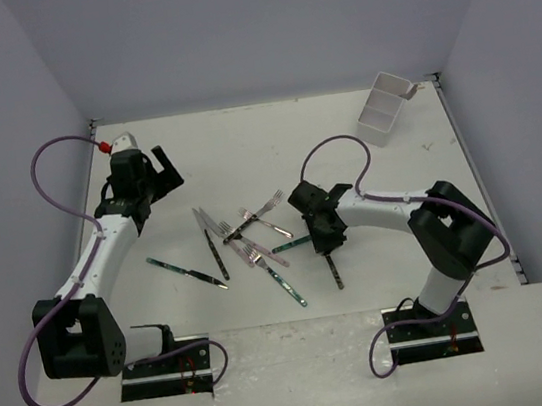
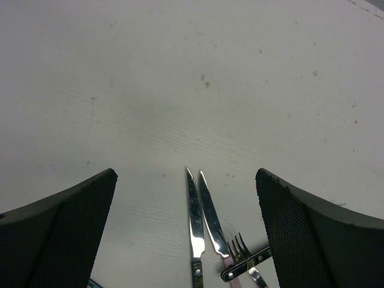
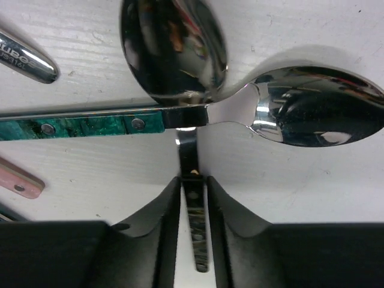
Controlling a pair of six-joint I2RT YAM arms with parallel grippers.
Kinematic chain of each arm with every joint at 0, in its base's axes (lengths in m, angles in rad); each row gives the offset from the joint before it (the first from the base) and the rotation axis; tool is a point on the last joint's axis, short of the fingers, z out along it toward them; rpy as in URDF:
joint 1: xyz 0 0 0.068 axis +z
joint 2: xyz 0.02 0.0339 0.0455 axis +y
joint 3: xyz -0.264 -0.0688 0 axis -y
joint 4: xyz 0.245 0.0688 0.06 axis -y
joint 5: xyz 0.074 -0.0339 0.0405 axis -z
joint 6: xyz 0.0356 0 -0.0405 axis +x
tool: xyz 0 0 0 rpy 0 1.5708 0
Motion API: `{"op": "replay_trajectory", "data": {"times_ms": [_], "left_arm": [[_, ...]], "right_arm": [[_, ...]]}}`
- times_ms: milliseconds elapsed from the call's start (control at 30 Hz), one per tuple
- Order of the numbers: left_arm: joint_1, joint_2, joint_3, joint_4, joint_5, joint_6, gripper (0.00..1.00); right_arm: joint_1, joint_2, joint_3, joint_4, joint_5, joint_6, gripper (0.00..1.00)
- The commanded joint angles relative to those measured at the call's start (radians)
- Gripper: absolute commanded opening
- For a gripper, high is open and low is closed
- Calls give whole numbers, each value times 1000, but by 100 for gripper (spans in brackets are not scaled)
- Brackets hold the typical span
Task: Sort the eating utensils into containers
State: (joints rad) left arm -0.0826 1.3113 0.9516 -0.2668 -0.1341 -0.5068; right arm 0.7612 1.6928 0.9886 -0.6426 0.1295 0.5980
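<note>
Several utensils lie scattered mid-table (image 1: 246, 242). My right gripper (image 1: 323, 241) is down among them. In the right wrist view it (image 3: 193, 183) is shut on the dark handle of a spoon (image 3: 195, 234) that lies on the table. That spoon's bowl (image 3: 174, 48) sits under the neck of a green-handled spoon (image 3: 318, 108). My left gripper (image 1: 163, 168) is open and empty at the far left. In its wrist view it (image 2: 186, 175) is above two knives (image 2: 195, 219) and a fork (image 2: 240, 246). The white divided bin (image 1: 385, 106) stands at the far right.
A green-handled knife (image 1: 188, 272) lies apart at the left and a fork (image 1: 280, 277) near the front. A pink handle (image 3: 18, 183) and a metal handle end (image 3: 27, 59) lie left of my right fingers. Side walls enclose the table.
</note>
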Motion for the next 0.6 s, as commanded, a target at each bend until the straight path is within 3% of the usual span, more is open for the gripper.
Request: {"op": "replay_trajectory", "data": {"times_ms": [0,67,233,333,567], "left_arm": [[1,-27,-4,37,-12,-7,100],[1,-27,-2,38,-16,-7,100],[3,-30,-1,35,-38,-1,100],[3,-32,-1,34,-48,1,100],[4,-43,-1,31,-76,2,100]], "right_arm": [[10,24,28,9,64,39,24],[10,28,42,-15,100,40,0],[12,44,159,-138,238,-9,0],[10,67,313,-296,443,-70,0],[38,163,465,-269,636,-271,0]]}}
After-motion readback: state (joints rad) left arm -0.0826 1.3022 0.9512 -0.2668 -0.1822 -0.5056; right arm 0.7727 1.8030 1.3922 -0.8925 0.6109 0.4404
